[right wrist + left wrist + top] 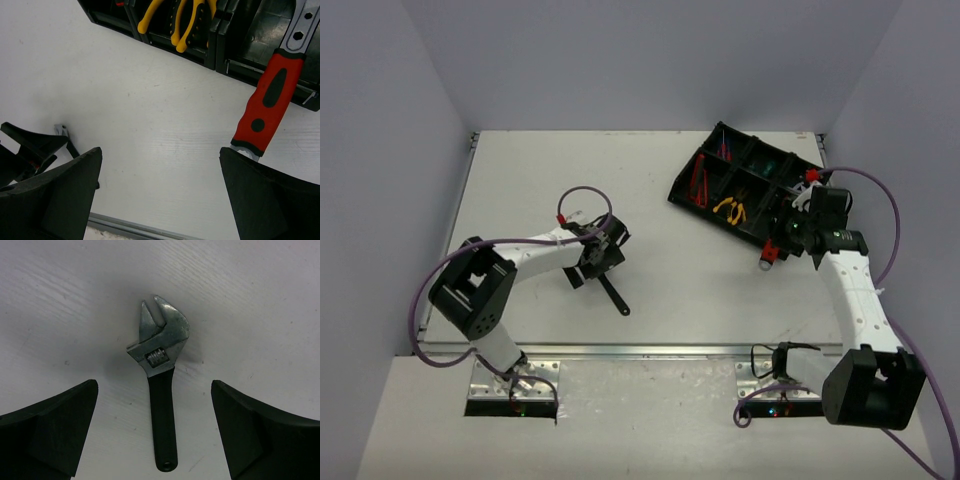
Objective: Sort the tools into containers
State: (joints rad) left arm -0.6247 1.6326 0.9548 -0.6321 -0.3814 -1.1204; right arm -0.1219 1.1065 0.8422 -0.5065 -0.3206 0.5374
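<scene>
Both left tool (152,387) and right tool (161,152) gape wide, empty. Under the left lies a black-handled silver adjustable wrench (162,340), head at twelve o'clock.

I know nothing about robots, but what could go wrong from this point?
The adjustable wrench lies flat on the table between the open left gripper's fingers. A thin, flat tool may slip or skid when they close. The red-handled tool lies across the tray wall, its handle sticking outside, beside the open right gripper. A nudge from that arm could drag it out or shift the tray.
</scene>
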